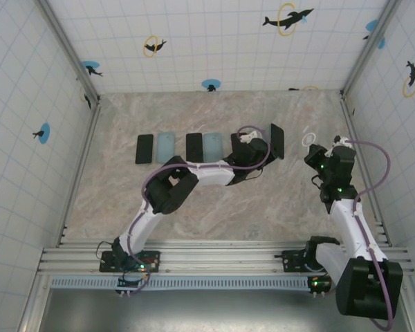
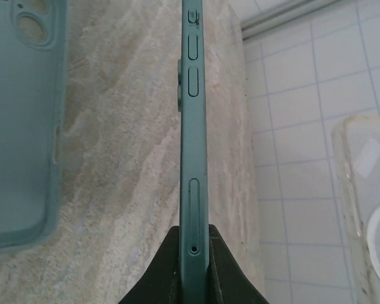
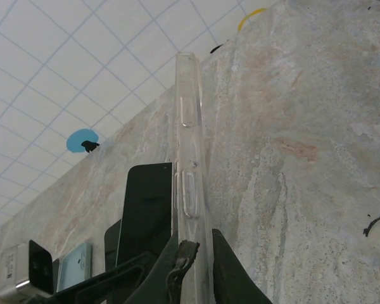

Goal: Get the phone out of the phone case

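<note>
Teal-edged phone (image 2: 194,145) tight in left hand (image 2: 194,247), clear case (image 3: 189,126) apart, tight in right hand (image 3: 193,250).

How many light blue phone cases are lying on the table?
2. One light blue case is second from the left in the row; the other is fourth, by the left arm, which may hide more.
</note>
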Controlling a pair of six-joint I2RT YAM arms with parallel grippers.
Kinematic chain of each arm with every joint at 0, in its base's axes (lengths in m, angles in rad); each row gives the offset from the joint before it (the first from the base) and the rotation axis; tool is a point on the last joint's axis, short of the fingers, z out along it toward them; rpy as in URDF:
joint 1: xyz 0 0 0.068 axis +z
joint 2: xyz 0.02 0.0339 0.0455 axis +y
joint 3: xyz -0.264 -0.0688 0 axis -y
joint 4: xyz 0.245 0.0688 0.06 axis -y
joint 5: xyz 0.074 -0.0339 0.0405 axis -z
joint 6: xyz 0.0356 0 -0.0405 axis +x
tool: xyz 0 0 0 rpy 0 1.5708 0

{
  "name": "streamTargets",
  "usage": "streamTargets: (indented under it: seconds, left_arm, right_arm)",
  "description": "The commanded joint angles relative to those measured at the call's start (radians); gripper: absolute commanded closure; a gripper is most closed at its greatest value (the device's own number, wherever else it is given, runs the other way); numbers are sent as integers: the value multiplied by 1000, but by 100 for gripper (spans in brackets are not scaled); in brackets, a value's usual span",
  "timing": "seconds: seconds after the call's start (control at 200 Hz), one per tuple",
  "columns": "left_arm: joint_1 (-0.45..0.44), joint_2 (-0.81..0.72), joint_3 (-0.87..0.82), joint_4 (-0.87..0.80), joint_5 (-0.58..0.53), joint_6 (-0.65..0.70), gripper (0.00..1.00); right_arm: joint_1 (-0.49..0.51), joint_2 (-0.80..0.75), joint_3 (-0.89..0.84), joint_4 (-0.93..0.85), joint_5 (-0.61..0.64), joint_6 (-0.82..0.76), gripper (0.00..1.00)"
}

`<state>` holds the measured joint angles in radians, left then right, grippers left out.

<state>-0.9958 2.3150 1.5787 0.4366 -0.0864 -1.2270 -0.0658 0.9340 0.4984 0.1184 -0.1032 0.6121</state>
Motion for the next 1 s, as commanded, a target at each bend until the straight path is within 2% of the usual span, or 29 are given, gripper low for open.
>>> streamTargets:
  seconds: [0.0, 0.35, 0.495, 0.996]
  left_arm:
    - [-2, 24, 63, 125, -45, -93, 97]
    - [-4, 179, 212, 103, -54, -179, 95]
    - [-4, 226, 296, 22, -52, -219, 93]
    - [-7, 290, 394, -79, -32, -276, 87]
  right_arm:
    - [-7, 5, 34, -3, -12, -12, 98]
    - [-21, -3, 10, -21, -22, -17, 98]
    - [-30, -4, -2, -16, -27, -5, 98]
    - [-35, 10, -10, 10, -38, 26, 99]
